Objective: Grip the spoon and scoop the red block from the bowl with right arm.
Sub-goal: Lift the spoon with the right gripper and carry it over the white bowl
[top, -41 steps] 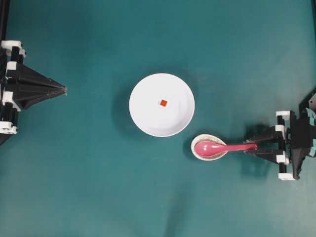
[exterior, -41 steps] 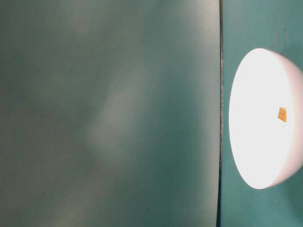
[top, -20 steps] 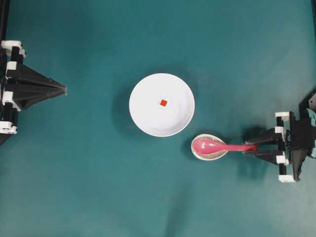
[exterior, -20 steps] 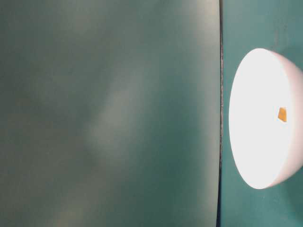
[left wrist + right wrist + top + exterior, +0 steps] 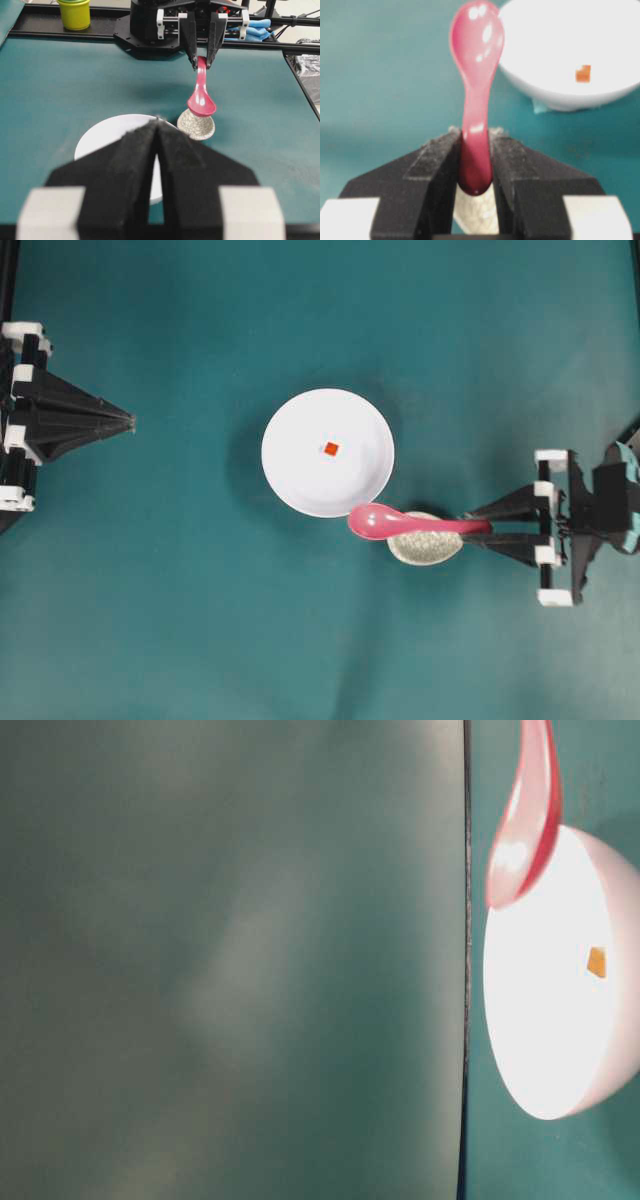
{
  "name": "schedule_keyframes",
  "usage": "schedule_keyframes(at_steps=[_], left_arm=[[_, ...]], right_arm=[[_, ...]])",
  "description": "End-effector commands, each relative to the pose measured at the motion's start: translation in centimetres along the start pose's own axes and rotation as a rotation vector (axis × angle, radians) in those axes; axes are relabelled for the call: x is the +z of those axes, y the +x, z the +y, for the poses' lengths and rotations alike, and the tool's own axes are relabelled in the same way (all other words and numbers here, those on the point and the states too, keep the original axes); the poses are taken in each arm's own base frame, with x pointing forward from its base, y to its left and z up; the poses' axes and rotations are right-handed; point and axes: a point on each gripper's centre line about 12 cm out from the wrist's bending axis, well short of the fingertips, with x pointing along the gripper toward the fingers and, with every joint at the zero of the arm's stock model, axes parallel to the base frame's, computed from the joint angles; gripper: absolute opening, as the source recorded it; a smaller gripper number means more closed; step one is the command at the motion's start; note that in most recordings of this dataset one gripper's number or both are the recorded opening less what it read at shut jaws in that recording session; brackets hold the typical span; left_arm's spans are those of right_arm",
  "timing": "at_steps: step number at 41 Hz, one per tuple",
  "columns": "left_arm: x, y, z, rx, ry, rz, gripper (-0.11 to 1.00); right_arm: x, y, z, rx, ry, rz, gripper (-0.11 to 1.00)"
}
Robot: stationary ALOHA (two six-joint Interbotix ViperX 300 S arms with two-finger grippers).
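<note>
Overhead view: right gripper (image 5: 482, 532) clamps the spoon (image 5: 400, 524) by its handle end, scoop hanging over the bowl (image 5: 290, 480) rim, just short of the block (image 5: 331, 449). Glossy, stiff plastic looks light but slippery. Left gripper (image 5: 128, 422) sits closed, well clear of the bowl.

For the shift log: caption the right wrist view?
Right tool grips pink spoon near white bowl holding red block.
</note>
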Motion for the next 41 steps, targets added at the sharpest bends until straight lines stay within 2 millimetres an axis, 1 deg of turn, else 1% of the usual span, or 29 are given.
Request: schedule_keyframes(at_steps=[1,6,11,16,21,32,36,41], left_arm=[[1.1,0.1,-0.1,-0.003,0.002,-0.034,0.01],[1.2,0.1,0.0,-0.002,0.002,-0.034,0.01],[1.2,0.1,-0.1,-0.003,0.0,-0.035,0.01],[1.3,0.0,-0.1,-0.003,0.002,-0.037,0.01],[1.3,0.0,-0.1,-0.003,0.0,-0.038,0.01],[1.5,-0.1,-0.1,-0.003,0.002,-0.044,0.01],[1.4,-0.1,-0.1,-0.003,0.002,-0.043,0.01],[1.5,-0.1,-0.1,-0.003,0.003,-0.04,0.01]], right_arm=[[2.5,0.8,0.3,0.018,0.001,-0.001,0.26],[5.1,1.4,0.0,0.033,-0.018,0.001,0.26],[8.5,1.8,-0.3,0.048,0.03,-0.034,0.26],[11.9,2.2,-1.3,0.049,0.087,-0.061,0.26],[14.6,2.9,-2.7,0.053,0.131,-0.049,0.26],[18.1,4.3,-5.9,0.111,0.254,0.107,0.26],[18.7,4.8,-7.1,0.125,0.343,0.179,0.26],[18.4,5.7,-8.5,0.124,0.461,0.276,0.26]])
